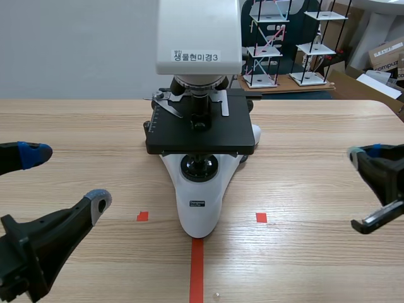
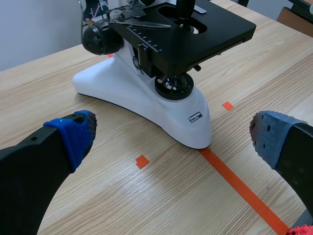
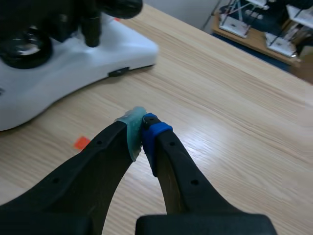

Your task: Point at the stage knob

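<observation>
A white microscope with a black stage stands mid-table, its base on the red tape line. In the right wrist view the black stage knob hangs as a short rod under the stage's side, well ahead of my right gripper, whose fingers are shut on nothing. That gripper hovers at the table's right, apart from the microscope. My left gripper stands open at the left. From its wrist view the left gripper faces the microscope base, with a black focus knob beyond.
Bare wooden tabletop lies on both sides of the microscope. Small red tape squares mark the table near its base. Wire-frame models and cardboard boxes stand beyond the far edge.
</observation>
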